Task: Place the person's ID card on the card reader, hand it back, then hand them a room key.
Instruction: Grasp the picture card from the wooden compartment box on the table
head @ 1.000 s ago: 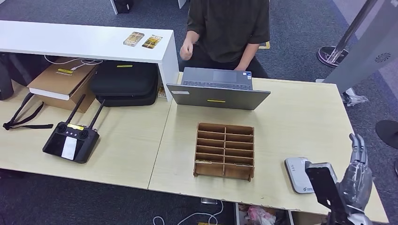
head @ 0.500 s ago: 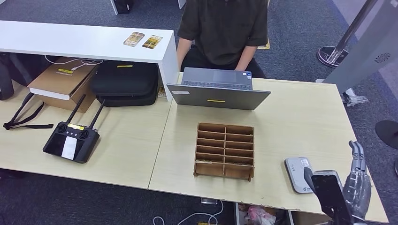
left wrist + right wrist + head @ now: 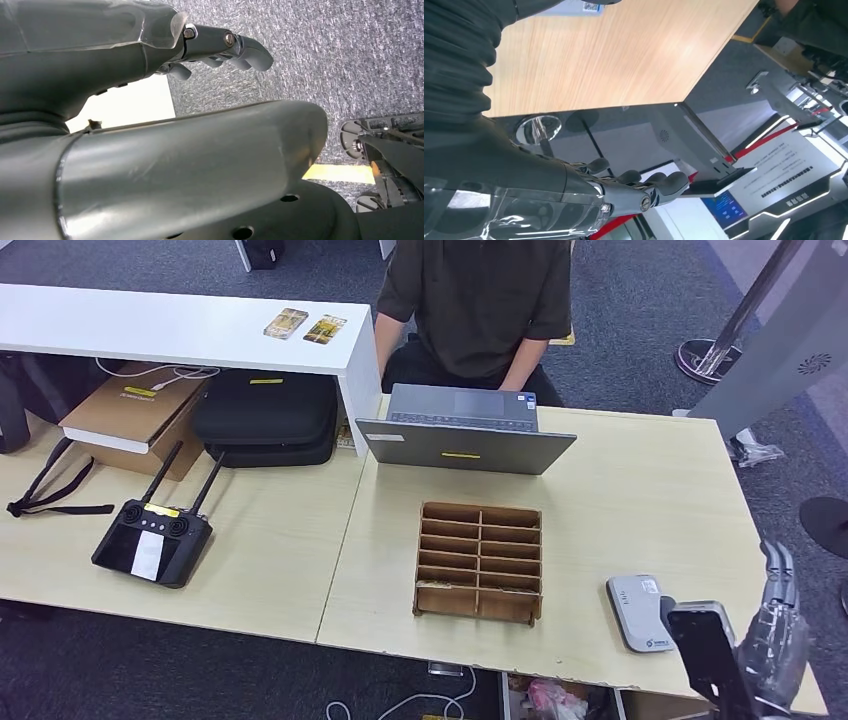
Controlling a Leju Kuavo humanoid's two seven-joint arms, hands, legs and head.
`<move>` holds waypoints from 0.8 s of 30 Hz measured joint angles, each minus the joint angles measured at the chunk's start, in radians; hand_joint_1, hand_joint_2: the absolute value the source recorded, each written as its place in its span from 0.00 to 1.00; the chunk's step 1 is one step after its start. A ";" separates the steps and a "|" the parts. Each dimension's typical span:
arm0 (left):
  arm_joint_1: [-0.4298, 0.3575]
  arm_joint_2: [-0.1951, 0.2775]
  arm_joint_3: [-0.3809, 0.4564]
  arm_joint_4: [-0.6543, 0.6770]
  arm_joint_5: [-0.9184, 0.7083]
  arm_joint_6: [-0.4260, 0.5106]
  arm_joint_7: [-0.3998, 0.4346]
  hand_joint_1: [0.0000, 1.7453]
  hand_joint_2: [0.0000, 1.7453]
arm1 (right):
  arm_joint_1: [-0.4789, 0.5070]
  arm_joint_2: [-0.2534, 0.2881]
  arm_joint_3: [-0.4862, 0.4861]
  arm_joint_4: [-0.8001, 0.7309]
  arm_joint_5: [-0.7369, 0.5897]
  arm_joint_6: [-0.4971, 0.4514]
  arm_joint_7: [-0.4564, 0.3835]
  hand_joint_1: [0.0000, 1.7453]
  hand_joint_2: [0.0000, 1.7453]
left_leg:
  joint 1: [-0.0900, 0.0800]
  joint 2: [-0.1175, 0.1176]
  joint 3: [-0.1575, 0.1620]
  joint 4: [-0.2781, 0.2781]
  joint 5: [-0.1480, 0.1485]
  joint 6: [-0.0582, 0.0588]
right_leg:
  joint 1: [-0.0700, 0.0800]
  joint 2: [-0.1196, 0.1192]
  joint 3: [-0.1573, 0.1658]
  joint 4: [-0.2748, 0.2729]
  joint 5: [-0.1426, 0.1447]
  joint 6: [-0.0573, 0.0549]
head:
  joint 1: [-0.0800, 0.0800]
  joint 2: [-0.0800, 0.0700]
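Your right hand (image 3: 772, 640) shows nearly whole near the frame's corner, fingers apart, empty, just beside the card reader (image 3: 638, 612); left hand (image 3: 220, 47) also empty.

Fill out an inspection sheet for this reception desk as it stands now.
Surface: pale wooden table, bare toward its right end.
Job's things: white flat card reader near the front right edge; two small printed cards on the white raised counter; no card on the reader.
Clutter: brown wooden slotted organiser, grey laptop, black remote controller with antennas, black soft case, cardboard box.
Hands: right robot hand empty, beside the reader; left robot hand empty, over carpet.
Cables: white cable under the counter.
Surroundings: seated person in dark shirt; grey carpet.
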 joint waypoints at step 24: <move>0.000 0.000 0.018 0.000 -0.029 -0.013 0.004 0.00 0.00 | 0.003 -0.119 0.105 -0.003 0.456 0.252 0.149 0.00 1.00 | 0.000 0.000 0.000 0.000 0.000 0.000 | 0.000 0.000 0.000 0.000 0.000 0.000 | 0.000 0.000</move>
